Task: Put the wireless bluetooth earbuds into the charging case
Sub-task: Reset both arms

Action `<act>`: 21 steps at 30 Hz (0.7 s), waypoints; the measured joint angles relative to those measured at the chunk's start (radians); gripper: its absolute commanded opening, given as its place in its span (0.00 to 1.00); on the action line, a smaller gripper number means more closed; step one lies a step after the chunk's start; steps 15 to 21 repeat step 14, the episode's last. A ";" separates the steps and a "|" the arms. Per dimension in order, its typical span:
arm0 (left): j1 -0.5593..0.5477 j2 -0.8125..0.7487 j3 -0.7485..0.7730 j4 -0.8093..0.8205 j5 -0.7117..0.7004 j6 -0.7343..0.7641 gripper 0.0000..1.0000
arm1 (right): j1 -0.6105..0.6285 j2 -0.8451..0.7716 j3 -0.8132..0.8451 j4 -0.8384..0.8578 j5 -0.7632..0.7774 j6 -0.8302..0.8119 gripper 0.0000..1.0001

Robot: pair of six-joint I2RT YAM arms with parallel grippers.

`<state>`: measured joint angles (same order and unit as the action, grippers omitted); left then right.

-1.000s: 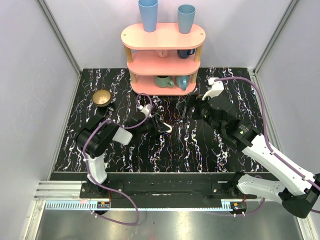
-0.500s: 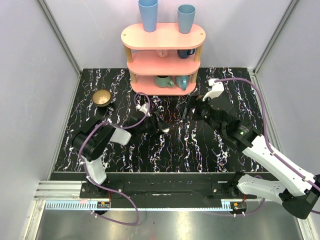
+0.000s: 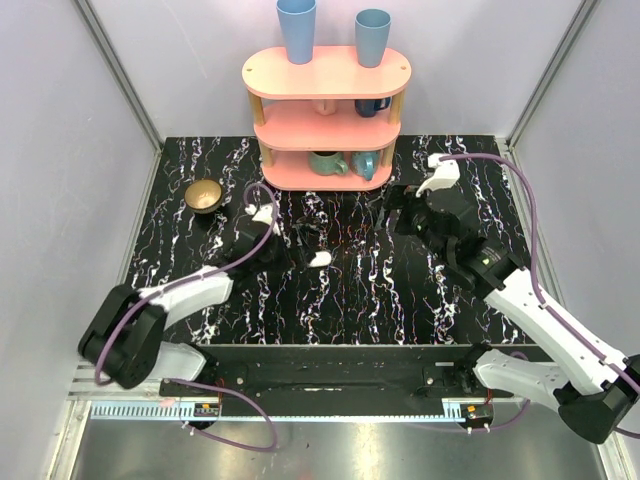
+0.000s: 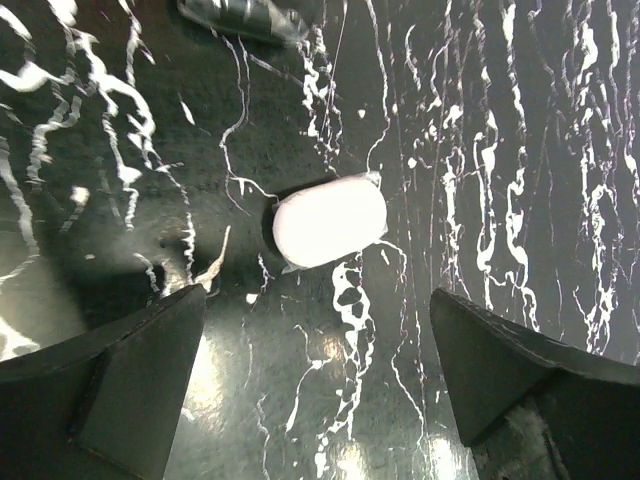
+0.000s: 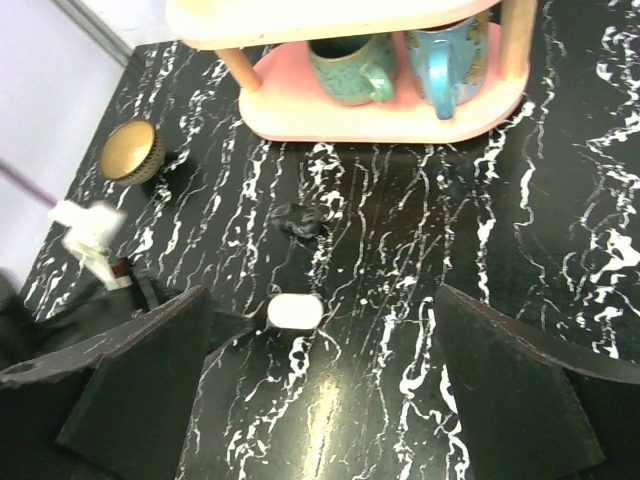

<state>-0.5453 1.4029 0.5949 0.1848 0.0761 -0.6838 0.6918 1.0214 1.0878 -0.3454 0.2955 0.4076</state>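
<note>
The charging case is a small white rounded oval, lying shut on the black marble table. In the left wrist view the case lies just beyond my left gripper, whose jaws stand wide apart with nothing between them. That left gripper sits just left of the case in the top view. My right gripper hovers higher, to the right of the case, and is open and empty. The right wrist view has the case below it. The earbuds are out of view.
A pink three-tier shelf with mugs and two blue cups stands at the back centre. A golden bowl sits at the back left. A small dark crumpled object lies on the table between the case and the shelf.
My left gripper opened, let go of the case and drew back to the left, its arm swinging low. The case now lies free on the table. The right arm shifted slightly back.
</note>
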 measured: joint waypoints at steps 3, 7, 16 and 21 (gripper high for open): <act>0.000 -0.126 -0.002 -0.078 -0.048 0.045 0.99 | -0.051 0.001 -0.016 0.000 -0.005 -0.006 1.00; -0.001 -0.278 0.037 -0.207 -0.151 0.095 0.99 | -0.185 0.019 -0.049 -0.001 -0.045 0.002 1.00; -0.001 -0.461 0.115 -0.295 -0.343 0.168 0.99 | -0.434 0.109 -0.132 -0.001 -0.159 0.039 1.00; -0.001 -0.461 0.115 -0.295 -0.343 0.168 0.99 | -0.434 0.109 -0.132 -0.001 -0.159 0.039 1.00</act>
